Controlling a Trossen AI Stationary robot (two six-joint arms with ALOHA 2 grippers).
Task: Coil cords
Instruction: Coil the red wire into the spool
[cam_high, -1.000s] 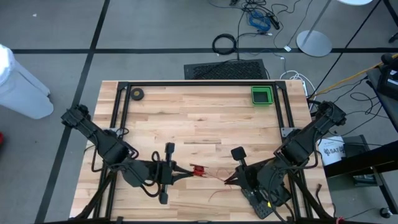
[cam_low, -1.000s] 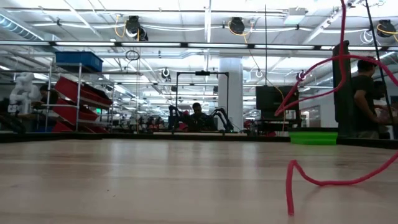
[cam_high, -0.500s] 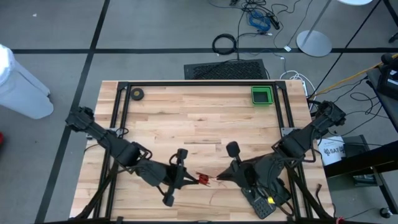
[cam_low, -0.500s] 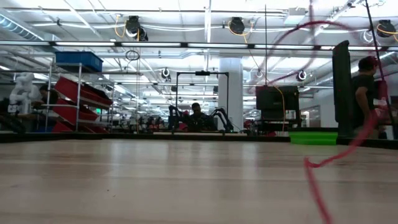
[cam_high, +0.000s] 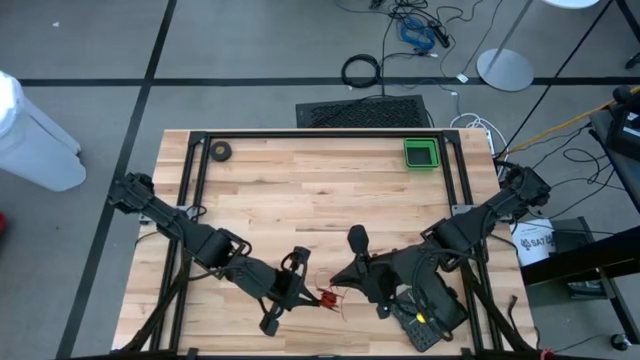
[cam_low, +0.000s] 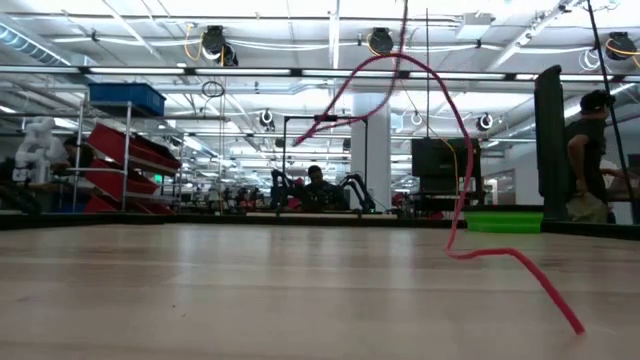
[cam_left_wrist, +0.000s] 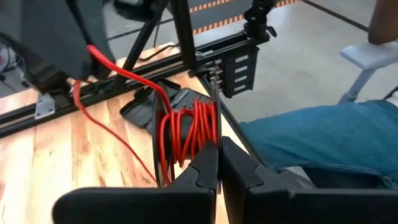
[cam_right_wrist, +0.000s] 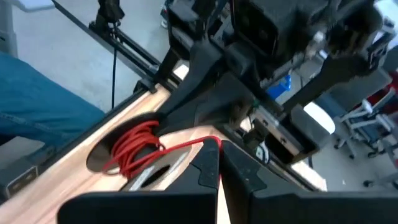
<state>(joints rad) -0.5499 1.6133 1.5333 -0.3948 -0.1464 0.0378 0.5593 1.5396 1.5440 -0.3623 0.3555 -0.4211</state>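
Left gripper (cam_high: 312, 297) jaws shut, right gripper (cam_high: 340, 282) jaws shut — tips close together

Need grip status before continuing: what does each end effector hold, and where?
Left end effector: small black reel wound with thin red cord, by its rim. Right end effector: that cord's strand.

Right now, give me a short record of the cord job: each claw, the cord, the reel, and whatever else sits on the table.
left claw: shut on the reel, near the table's front edge
right claw: shut on the red cord, close beside the left claw
reel: black, with several turns of cord wound on it
red cord: partly wound; a loose length arcs up and trails down to the wood
green bin: back right of the table
black roll: back left of the table
table: light wood planks
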